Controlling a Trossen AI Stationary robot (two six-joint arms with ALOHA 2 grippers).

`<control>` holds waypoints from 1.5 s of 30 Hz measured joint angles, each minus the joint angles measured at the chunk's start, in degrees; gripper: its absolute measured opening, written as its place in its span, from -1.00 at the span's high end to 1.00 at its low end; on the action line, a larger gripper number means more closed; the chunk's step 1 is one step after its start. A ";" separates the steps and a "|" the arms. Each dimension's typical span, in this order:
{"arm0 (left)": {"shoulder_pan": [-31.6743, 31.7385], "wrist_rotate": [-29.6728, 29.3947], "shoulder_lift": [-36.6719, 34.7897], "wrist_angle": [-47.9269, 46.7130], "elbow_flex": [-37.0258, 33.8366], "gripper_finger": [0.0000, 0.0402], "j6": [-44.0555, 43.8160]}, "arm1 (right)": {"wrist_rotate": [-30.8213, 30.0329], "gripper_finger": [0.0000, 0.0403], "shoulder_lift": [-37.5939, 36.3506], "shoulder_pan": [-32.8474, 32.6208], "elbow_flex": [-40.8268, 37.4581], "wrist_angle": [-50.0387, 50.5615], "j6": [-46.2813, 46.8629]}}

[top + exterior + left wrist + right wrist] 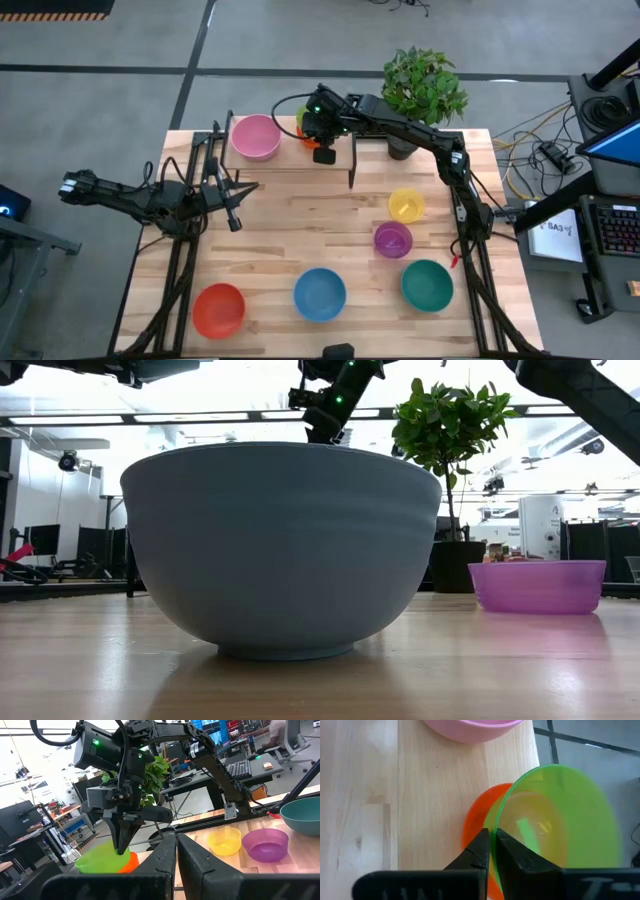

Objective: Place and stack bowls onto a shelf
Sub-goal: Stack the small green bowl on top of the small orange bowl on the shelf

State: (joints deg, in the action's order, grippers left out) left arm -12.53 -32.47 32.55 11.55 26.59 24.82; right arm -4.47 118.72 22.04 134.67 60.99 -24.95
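Right gripper (491, 851) pinches the green bowl (555, 820) rim, tilted over the orange bowl (475, 827) on the shelf (430, 795); next, lower and release; left gripper (176, 851) idles nearly closed, empty

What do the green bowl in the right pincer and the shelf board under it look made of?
Green bowl: probably thin, glossy plastic, since it is translucent and the orange bowl shows through its wall. The right pincer is shut on its rim. Shelf: light wood with a matte finish, showing grain lines and plank seams; it may be laminate.
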 joint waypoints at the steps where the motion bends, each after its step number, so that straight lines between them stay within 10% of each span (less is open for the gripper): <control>1: 0.01 0.00 -0.02 0.00 0.00 1.00 -0.01 | 0.00 0.90 0.00 0.00 0.00 0.00 0.02; 18: 0.00 0.00 0.00 0.00 0.00 1.00 -0.02 | -3.80 0.26 -0.72 0.01 0.00 -0.76 1.63; 30: 0.00 0.00 0.00 -0.02 0.00 1.00 0.00 | 11.09 0.74 -2.45 0.50 -1.53 -12.09 3.23; 45: 0.01 0.00 0.00 -0.02 0.00 1.00 0.00 | 7.39 0.94 -2.23 2.26 -20.13 -36.26 7.89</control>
State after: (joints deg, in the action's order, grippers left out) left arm -12.52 -32.47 32.56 11.53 26.59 24.82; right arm 2.92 116.49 24.30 114.54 24.73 -17.06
